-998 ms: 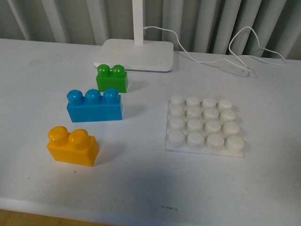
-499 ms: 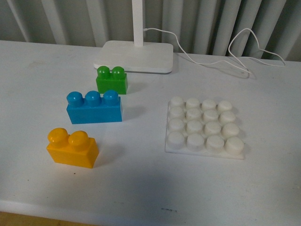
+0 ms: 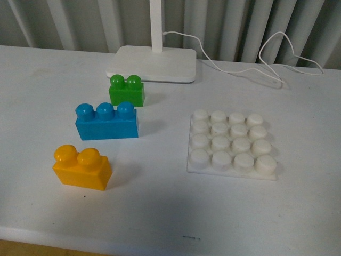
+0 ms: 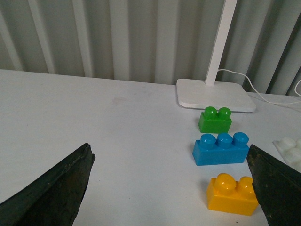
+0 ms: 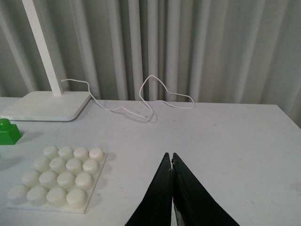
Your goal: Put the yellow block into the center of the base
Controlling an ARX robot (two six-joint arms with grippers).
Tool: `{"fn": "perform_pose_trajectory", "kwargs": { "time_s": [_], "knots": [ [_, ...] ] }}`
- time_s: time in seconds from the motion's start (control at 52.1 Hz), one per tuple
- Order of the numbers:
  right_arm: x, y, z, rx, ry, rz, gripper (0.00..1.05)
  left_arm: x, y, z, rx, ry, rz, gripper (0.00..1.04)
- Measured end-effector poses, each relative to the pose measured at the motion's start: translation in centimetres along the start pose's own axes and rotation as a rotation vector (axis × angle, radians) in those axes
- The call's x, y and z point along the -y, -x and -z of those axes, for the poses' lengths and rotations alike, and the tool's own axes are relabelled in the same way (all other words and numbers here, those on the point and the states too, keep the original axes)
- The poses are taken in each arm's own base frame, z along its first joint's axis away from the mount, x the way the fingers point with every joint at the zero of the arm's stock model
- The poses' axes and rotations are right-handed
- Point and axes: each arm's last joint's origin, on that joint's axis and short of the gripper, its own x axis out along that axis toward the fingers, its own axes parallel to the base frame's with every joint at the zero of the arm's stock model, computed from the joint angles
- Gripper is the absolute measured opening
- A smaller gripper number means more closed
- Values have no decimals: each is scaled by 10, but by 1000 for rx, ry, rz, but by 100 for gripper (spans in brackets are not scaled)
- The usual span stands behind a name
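Note:
The yellow block [image 3: 82, 166] rests on the white table at the front left, studs up; it also shows in the left wrist view [image 4: 233, 194]. The white studded base [image 3: 232, 144] lies flat to its right, with nothing on it; it also shows in the right wrist view [image 5: 57, 180]. No arm shows in the front view. My left gripper [image 4: 170, 155] is open wide and empty, with the yellow block just inside one dark finger [image 4: 277, 188]. My right gripper [image 5: 170, 157] is shut on nothing, over bare table beside the base.
A blue three-stud brick [image 3: 106, 121] stands behind the yellow block and a green two-stud brick [image 3: 127, 90] behind that. A white lamp foot [image 3: 153, 63] with its post and a looping white cable [image 3: 266, 56] sit at the back, before a curtain.

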Motion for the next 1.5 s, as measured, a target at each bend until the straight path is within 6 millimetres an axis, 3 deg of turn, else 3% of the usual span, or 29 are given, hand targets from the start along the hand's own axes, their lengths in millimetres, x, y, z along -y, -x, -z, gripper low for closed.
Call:
{"fn": "perform_pose_trajectory", "kwargs": {
  "time_s": [0.096, 0.269, 0.518, 0.614, 0.806, 1.19, 1.497],
  "knots": [
    [0, 0, 0, 1, 1, 0, 1, 0, 0, 0, 0, 0, 0, 98],
    [0, 0, 0, 1, 2, 0, 40, 0, 0, 0, 0, 0, 0, 98],
    [0, 0, 0, 1, 2, 0, 81, 0, -1, 1, -66, 1, -42, 98],
    [0, 0, 0, 1, 2, -1, 97, 0, -10, -6, -113, -30, 22, 98],
    [0, 0, 0, 0, 2, 0, 95, -1, -37, -41, -142, -213, 261, 98],
    [0, 0, 0, 0, 2, 0, 95, 22, -108, -71, -340, -798, 823, 98],
    [0, 0, 0, 0, 2, 0, 95, 47, -149, -68, -532, -1115, 1148, 98]
  ]
}}
